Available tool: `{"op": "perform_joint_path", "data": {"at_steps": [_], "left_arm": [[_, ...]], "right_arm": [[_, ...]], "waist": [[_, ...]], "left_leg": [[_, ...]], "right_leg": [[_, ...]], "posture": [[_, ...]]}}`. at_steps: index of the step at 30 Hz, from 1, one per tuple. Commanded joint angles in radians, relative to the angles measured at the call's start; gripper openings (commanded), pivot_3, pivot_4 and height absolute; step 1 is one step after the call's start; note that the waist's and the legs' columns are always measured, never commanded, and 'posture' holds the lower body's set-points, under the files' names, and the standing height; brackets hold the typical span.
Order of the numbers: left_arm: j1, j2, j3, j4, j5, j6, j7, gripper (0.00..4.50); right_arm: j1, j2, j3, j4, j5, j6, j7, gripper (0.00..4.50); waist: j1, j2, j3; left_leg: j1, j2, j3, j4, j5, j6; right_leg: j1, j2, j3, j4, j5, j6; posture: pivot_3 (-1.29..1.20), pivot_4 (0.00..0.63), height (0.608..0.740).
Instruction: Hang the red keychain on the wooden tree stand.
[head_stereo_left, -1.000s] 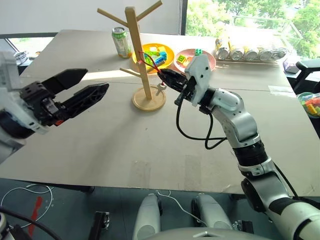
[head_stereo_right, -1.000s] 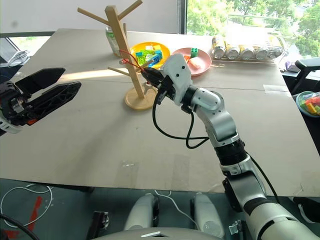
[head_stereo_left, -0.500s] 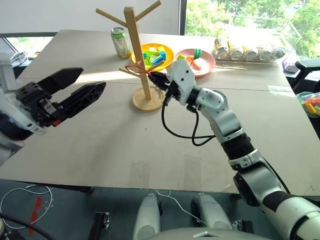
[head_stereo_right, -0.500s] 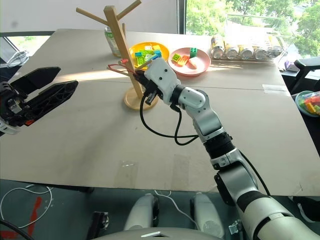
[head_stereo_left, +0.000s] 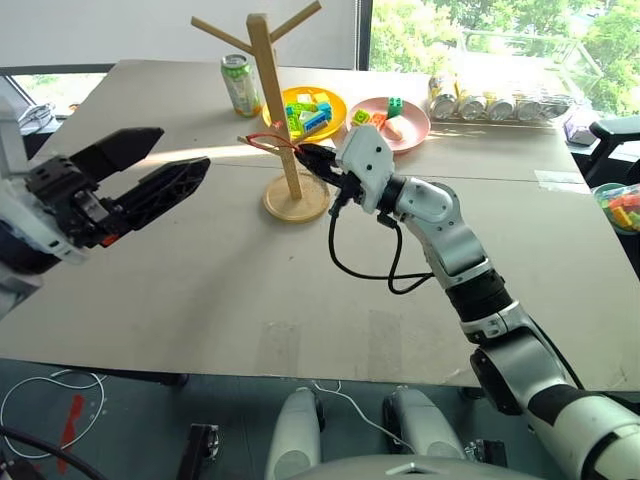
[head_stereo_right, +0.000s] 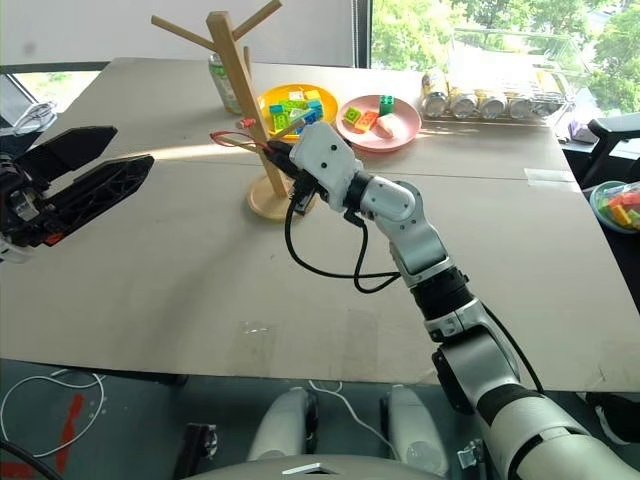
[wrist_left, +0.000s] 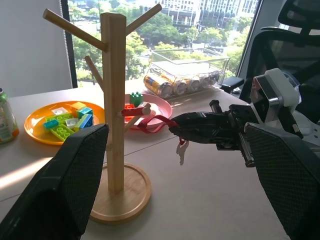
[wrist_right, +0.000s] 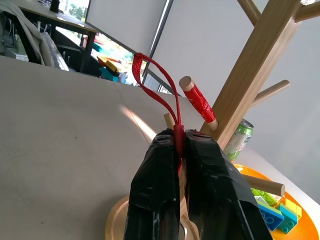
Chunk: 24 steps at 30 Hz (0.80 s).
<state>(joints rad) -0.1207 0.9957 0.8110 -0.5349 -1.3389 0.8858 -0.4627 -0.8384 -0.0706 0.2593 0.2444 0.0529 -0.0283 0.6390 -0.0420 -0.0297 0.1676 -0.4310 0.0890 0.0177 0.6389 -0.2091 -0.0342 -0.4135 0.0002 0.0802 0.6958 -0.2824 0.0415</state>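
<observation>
The right gripper (wrist_right: 181, 150) is clamped on the red keychain (wrist_right: 156, 86), pinching the cord near its lower end so the loop stands free ahead of the fingertips. A small silvery key (wrist_left: 181, 150) dangles below the fingers. The loop sits just beside a low peg with a red-wrapped tip (wrist_right: 196, 98) on the wooden tree stand (head_stereo_left: 275, 110); in the right wrist view the loop lies to one side of that peg's end and is not yet over it.

Step in hand, by my judgement: presenting the loop to the peg. The next move calls for carrying the open loop across the peg tip, sliding it down toward the post, then letting go. The loop is narrow and limp, so the alignment must be close.

The left gripper (head_stereo_left: 130, 180) hangs spread and empty, well apart from the stand, over the near part of the table (head_stereo_left: 250, 290).

Clearances: the green can (head_stereo_left: 240, 84) stands behind the stand, the orange plate of bricks (head_stereo_left: 335, 104) and the pink plate (head_stereo_left: 415, 122) beyond it. Open tabletop lies on the near side. The stand's round base (head_stereo_left: 296, 199) is well in from the table edges. A nudge against the post could tip it.
</observation>
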Motion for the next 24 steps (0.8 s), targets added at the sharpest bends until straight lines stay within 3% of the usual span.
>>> {"op": "perform_joint_path", "data": {"at_steps": [1,24], "left_arm": [[-0.012,0.016,0.002,-0.007,-0.010,-0.023,-0.010,4.50],[-0.030,0.029,-0.012,0.000,-0.011,-0.026,-0.004,4.50]], "right_arm": [[-0.014,0.008,-0.017,-0.042,0.006,-0.028,-0.011,0.05],[-0.055,0.036,-0.049,0.027,-0.010,-0.021,-0.068,0.05]], "waist": [[0.000,0.000,0.000],[0.000,0.000,0.000]], "left_leg": [[0.000,0.000,0.000,0.000,0.000,0.000],[0.000,0.000,0.000,0.000,0.000,0.000]], "right_leg": [[0.000,0.000,0.000,0.000,0.000,0.000],[0.000,0.000,0.000,0.000,0.000,0.000]], "posture": [[0.00,0.150,0.733],[0.00,0.150,0.733]]}}
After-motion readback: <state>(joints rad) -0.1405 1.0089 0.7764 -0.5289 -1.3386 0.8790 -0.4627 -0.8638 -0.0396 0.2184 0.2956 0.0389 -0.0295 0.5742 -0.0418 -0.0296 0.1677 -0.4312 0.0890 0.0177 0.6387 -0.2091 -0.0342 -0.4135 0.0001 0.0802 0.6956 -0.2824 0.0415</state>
